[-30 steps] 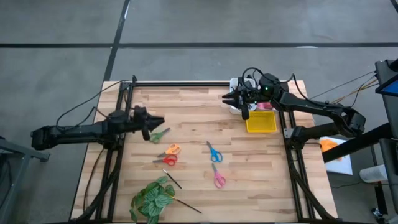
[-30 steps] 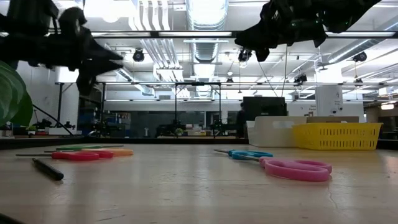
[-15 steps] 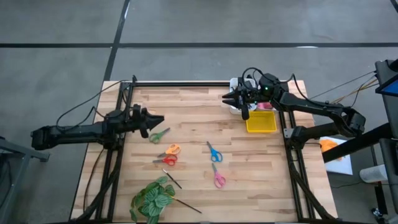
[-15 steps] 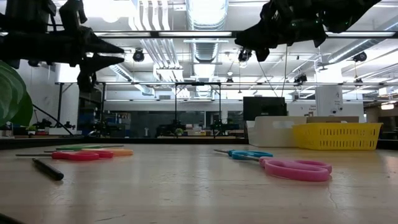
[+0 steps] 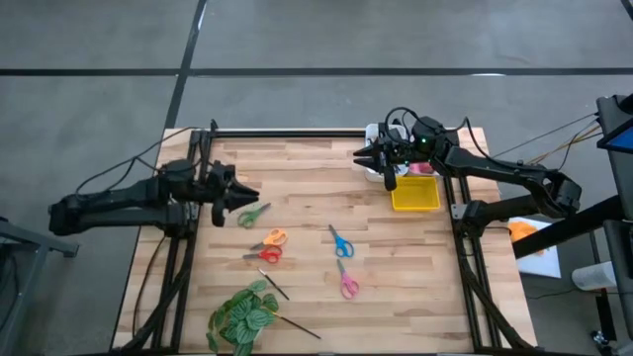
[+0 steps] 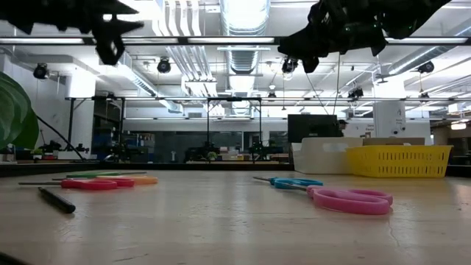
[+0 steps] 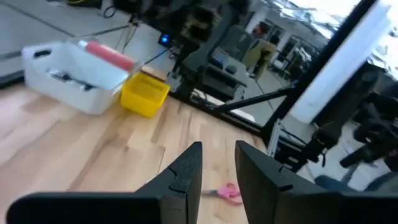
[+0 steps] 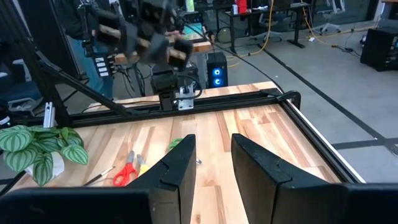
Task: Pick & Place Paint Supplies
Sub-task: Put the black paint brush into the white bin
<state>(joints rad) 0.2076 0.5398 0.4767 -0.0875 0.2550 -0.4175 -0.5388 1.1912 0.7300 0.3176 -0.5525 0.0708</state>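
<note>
Just beside the left end effector (image 5: 240,194), on its forward side and a little lower on the counter (image 5: 307,163), lie the green scissors (image 5: 253,214), their long axis slanting away from it. Its fingers stand narrowly apart and hold nothing. The right end effector (image 5: 374,156), also narrow and empty, hovers well apart near the yellow basket (image 5: 415,195), so I judge the left arm is nearer.

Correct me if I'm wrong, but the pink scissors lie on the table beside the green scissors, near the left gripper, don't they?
Not quite: in the high view the pink scissors lie apart, just below the blue scissors, mid-table. Only the green scissors lie near the left gripper.
</note>
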